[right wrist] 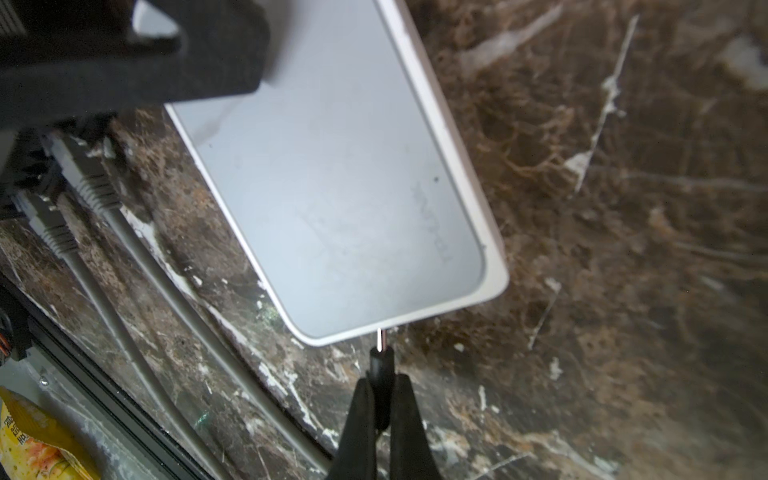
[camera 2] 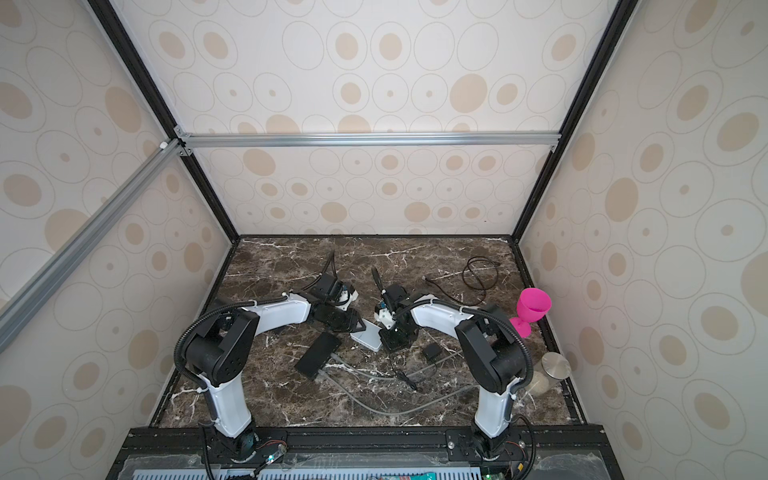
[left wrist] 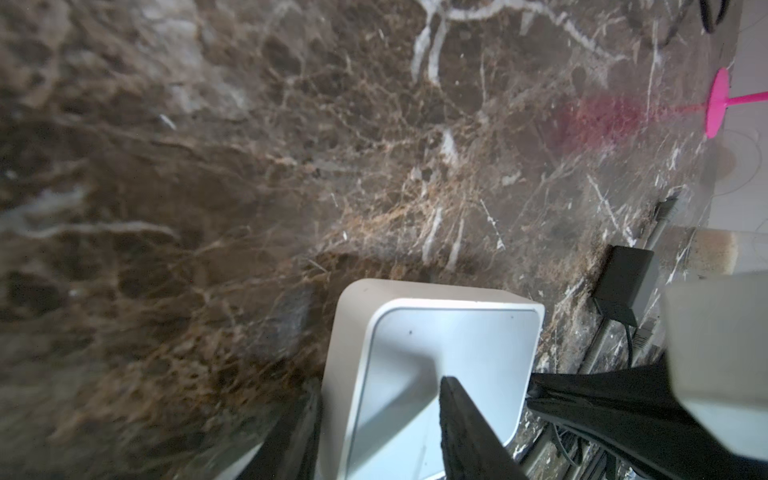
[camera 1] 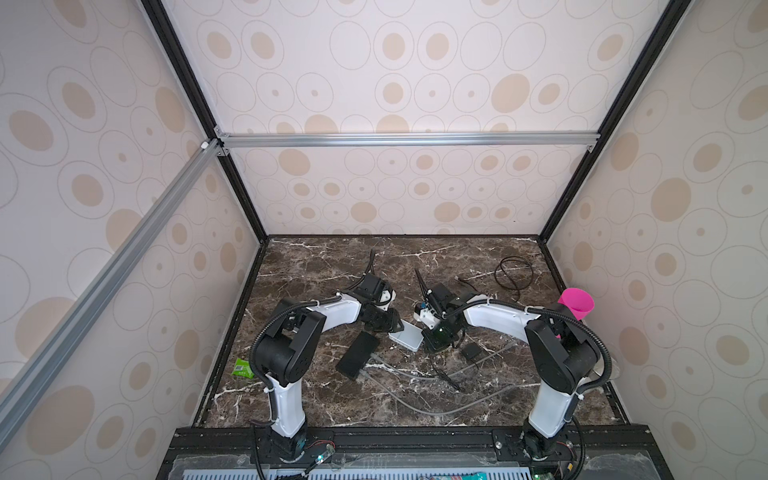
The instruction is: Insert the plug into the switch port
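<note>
Switch: white flat box, lower centre of both top views, lying on the marble table between the 2 arms. A black box with 2 grey cables plugged in sits just beside it, to the lower left.

Left gripper: clamped on 1 end of the switch, 1 finger on the top face and the other against the side. It serves as the brace.

Right gripper: pinching the plug, a black barrel with a bare metal pin. The pin tip stands at the switch's short edge, touching or just short of it; I cannot tell which.

Port: not visible in any view; presumably in that end wall, under the rim.

Step in hand, by my reckoning: final alignment and push.
- Hold the barrel square to the end wall.
- Drop the pin below the rim if it rides there.
- Press slowly, straight along the barrel's axis.
- The left clamp should hold firm so the box cannot slide.
- The pinch sits near the front of the barrel, but sideways force could swivel it.

Pink goblet: right edge of the table, well apart.
</note>
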{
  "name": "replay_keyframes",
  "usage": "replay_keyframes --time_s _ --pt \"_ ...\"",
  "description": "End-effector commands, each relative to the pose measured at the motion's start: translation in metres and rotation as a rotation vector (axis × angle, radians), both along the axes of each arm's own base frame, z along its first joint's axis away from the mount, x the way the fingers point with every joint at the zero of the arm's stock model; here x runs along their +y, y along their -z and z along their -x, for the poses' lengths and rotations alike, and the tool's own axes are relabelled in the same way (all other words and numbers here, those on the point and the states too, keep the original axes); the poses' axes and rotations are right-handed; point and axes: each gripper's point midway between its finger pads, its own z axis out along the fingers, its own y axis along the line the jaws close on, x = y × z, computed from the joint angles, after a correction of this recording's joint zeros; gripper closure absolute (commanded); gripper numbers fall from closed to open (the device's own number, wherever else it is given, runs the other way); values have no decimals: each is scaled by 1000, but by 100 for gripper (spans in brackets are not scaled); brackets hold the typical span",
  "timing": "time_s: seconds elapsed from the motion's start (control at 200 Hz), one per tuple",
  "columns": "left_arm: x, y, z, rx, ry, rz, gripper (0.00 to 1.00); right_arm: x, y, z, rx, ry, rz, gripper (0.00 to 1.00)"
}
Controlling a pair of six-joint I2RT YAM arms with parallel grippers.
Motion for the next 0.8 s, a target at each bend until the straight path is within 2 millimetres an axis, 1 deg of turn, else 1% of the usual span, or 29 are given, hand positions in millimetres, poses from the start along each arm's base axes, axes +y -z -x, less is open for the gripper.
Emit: replay_keyframes --time_s 0.0,0.195,0.34,0.38,0.45,0.615,0.795 --pt "-6 -9 3 -13 19 23 56 -1 4 4 9 -46 26 100" --pt "1 1 0 -15 28 -51 64 -10 6 -6 -36 -49 94 100" --pt "3 6 -1 -9 44 -88 66 -14 4 -15 -74 -59 133 100" --pt "7 9 -5 -20 36 -116 66 -14 3 -17 -82 -62 134 100" --pt "7 10 -5 -20 40 -131 66 -14 1 -19 -94 -68 133 100" --pt "6 11 -7 -19 42 -136 66 -11 3 -19 -88 -87 123 100" --pt "1 12 -5 -17 52 -133 66 -3 5 -15 -78 -108 68 100"
